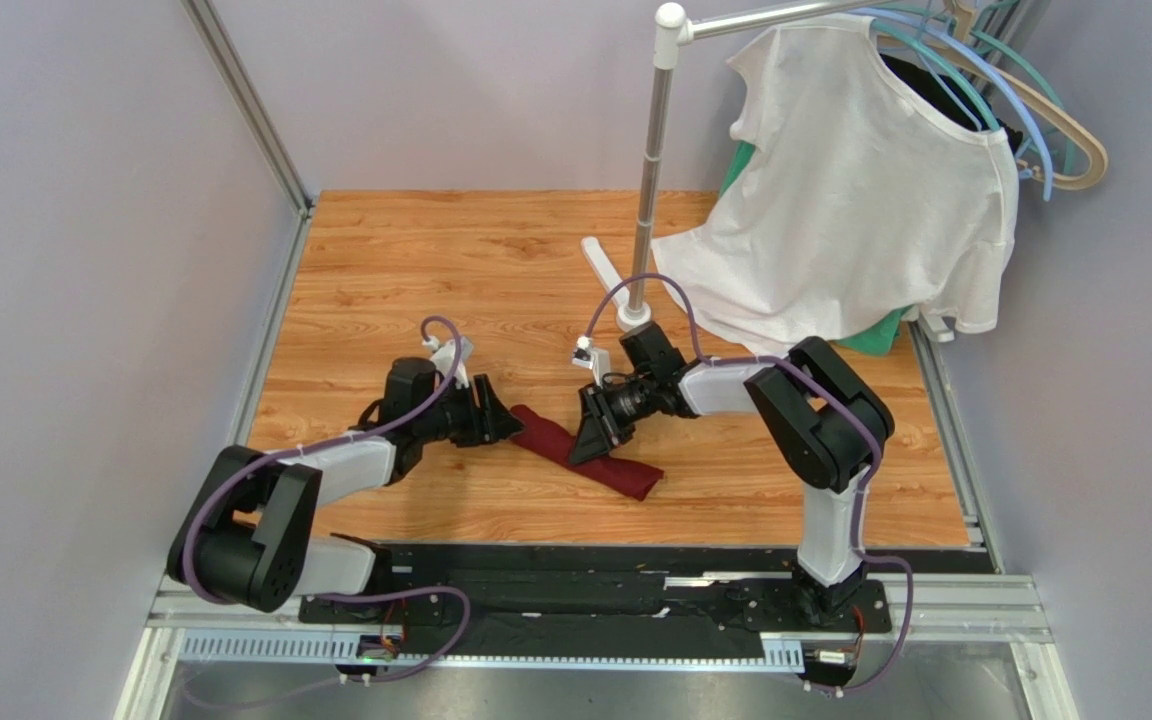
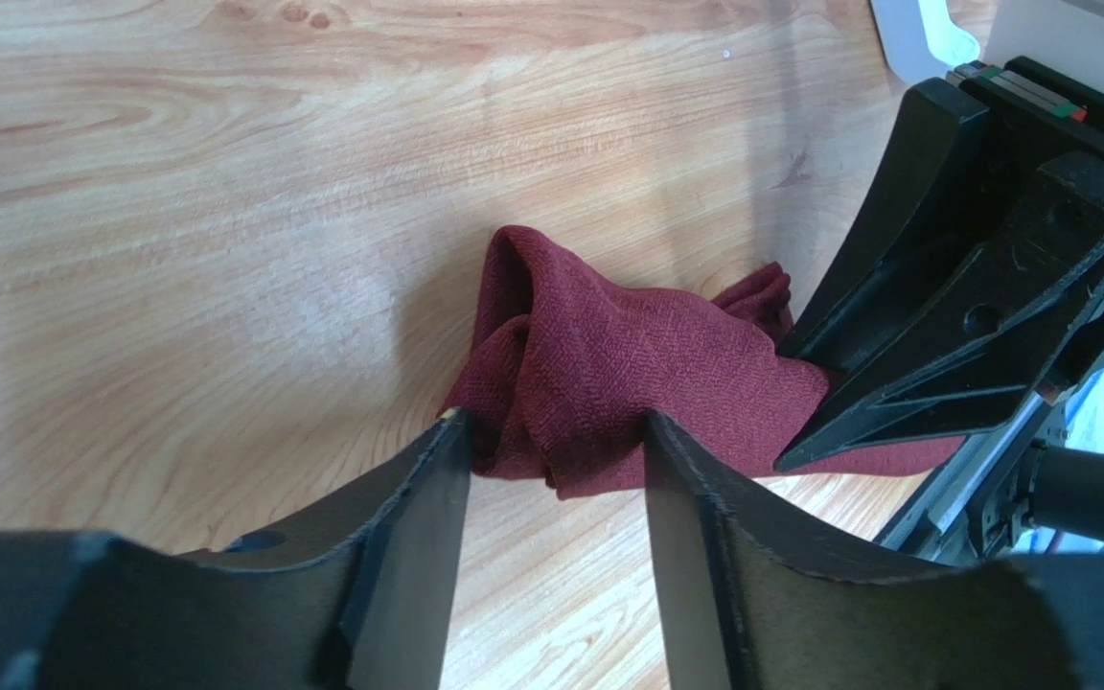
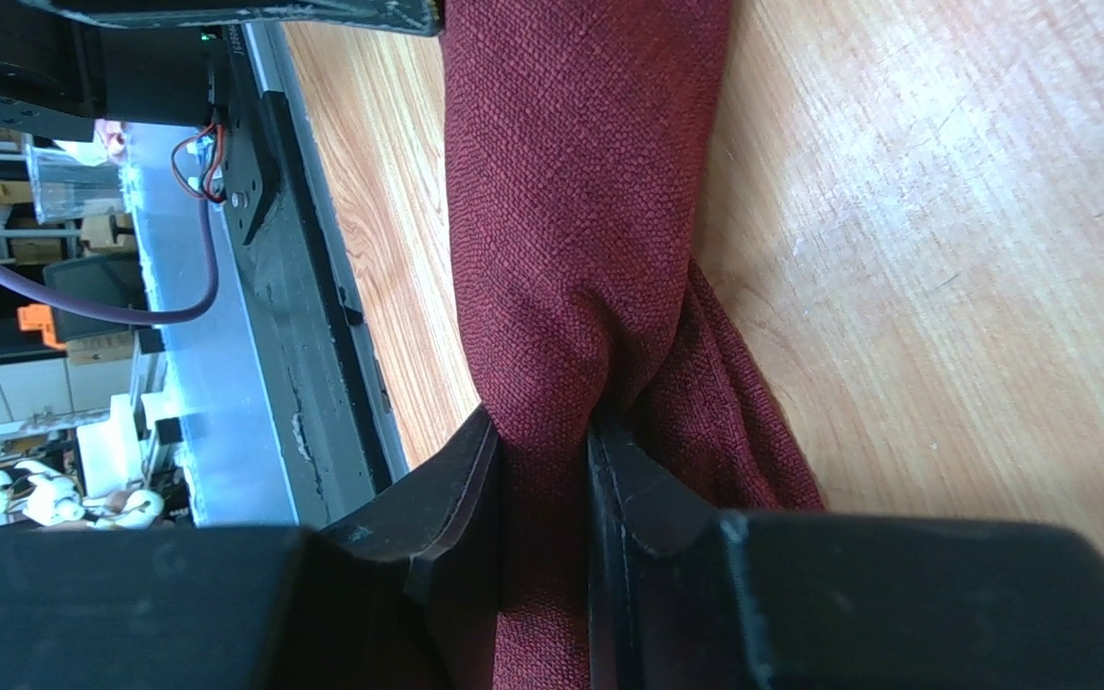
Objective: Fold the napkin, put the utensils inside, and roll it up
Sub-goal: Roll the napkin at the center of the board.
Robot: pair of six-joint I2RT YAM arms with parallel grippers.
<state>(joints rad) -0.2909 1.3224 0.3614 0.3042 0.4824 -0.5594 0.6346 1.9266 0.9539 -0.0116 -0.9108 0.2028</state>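
The dark maroon napkin (image 1: 597,461) lies bunched in a long roll, slanting across the wooden table (image 1: 387,270) between the two arms. My right gripper (image 1: 594,435) is shut on its middle; in the right wrist view the fingers (image 3: 479,475) pinch the napkin (image 3: 572,216) tightly. My left gripper (image 2: 551,431) is open, with its fingertips at the near end of the napkin (image 2: 616,360) and bare wood showing between the jaws. In the top view the left gripper (image 1: 500,420) sits at the roll's left end. The utensils are out of view.
A white T-shirt (image 1: 853,195) hangs on hangers from a metal rack (image 1: 657,165) at the back right, over something green (image 1: 880,333). The rack's white foot (image 1: 605,270) stands on the table behind my right gripper. Grey walls close in both sides.
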